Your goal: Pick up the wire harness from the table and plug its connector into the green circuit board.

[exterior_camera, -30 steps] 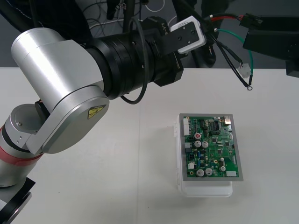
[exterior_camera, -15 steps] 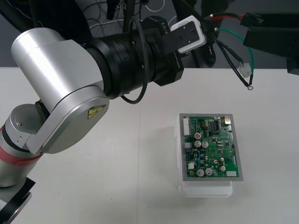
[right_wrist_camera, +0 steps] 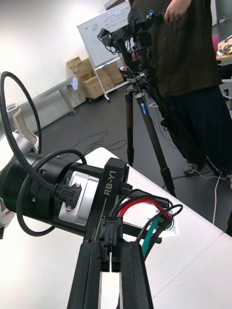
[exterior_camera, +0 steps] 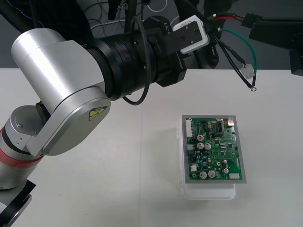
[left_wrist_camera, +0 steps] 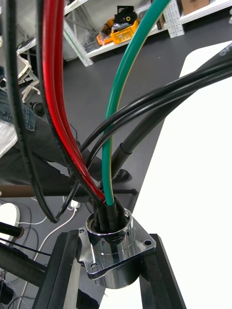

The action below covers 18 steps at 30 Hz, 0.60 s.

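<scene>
The wire harness (exterior_camera: 232, 31) hangs in the air beyond the table's far edge, stretched between both grippers. My left gripper (exterior_camera: 210, 40) is shut on its round metal socket (left_wrist_camera: 116, 241), which sits flange up between the black fingers (left_wrist_camera: 60, 275). Red, green and black wires rise out of the socket. My right gripper (exterior_camera: 252, 21) reaches in from the right and is shut on the small black plug (right_wrist_camera: 110, 231). A loose white connector (exterior_camera: 246, 71) and a ring terminal dangle below the wires. The green circuit board (exterior_camera: 214, 149) lies on its white base (exterior_camera: 208, 191), right of the table's middle.
The left arm's thick silver and black links (exterior_camera: 71, 85) stretch across the left half of the table at some height. A person and a tripod (right_wrist_camera: 150, 130) stand on the dark floor beyond the far edge. Bare table surface surrounds the board.
My right gripper's fingers have closed onto the black plug. The left arm, the socket and the board have not moved.
</scene>
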Each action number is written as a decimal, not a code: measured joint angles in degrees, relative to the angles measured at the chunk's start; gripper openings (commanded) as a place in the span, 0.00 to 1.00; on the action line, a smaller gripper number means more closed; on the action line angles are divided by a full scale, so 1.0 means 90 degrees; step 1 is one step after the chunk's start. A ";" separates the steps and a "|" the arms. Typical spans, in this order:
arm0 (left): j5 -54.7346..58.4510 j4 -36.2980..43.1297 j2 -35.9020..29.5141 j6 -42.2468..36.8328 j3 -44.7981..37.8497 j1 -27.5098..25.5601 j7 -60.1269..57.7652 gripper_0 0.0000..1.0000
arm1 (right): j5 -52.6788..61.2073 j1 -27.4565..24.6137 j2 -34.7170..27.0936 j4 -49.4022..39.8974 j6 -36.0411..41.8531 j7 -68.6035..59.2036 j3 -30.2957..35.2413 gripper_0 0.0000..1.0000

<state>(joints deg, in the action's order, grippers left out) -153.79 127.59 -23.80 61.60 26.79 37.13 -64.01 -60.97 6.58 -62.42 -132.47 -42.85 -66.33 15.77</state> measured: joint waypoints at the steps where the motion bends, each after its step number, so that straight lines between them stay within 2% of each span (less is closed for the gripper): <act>1: 0.0000 0.0000 0.0000 0.0000 0.0000 0.0000 0.0000 0.00 | 0.0000 0.0000 0.0000 0.0000 0.0000 0.0000 0.0000 0.00; 9: 0.0000 0.0000 0.0000 -0.0001 0.0000 -0.0002 0.0002 0.01 | 0.0000 0.0000 0.0000 0.0000 0.0000 0.0000 0.0000 0.00; 10: 0.0000 0.0000 0.0000 -0.0002 0.0000 -0.0005 0.0002 0.14 | 0.0000 0.0000 0.0000 0.0000 0.0000 0.0000 0.0000 0.00; 11: 0.0000 0.0000 0.0000 -0.0002 0.0000 -0.0005 0.0002 0.54 | 0.0000 0.0000 0.0000 0.0000 0.0000 0.0000 0.0000 0.00; 12: 0.0000 0.0000 0.0000 -0.0002 0.0000 -0.0005 0.0002 0.82 | 0.0000 0.0000 0.0000 0.0000 0.0000 0.0000 0.0000 0.00; 14: 0.0000 0.0000 0.0000 -0.0003 0.0000 -0.0006 0.0002 1.00 | 0.0000 0.0000 0.0000 0.0000 0.0000 0.0000 0.0000 0.00; 18: 0.0000 0.0000 0.0000 -0.0006 0.0000 -0.0006 0.0002 1.00 | 0.0000 0.0000 0.0000 0.0000 0.0000 0.0000 0.0000 0.00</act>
<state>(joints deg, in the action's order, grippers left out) -153.79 127.59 -23.80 61.54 26.79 37.08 -63.99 -60.96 6.58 -62.42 -132.47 -42.85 -66.33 15.77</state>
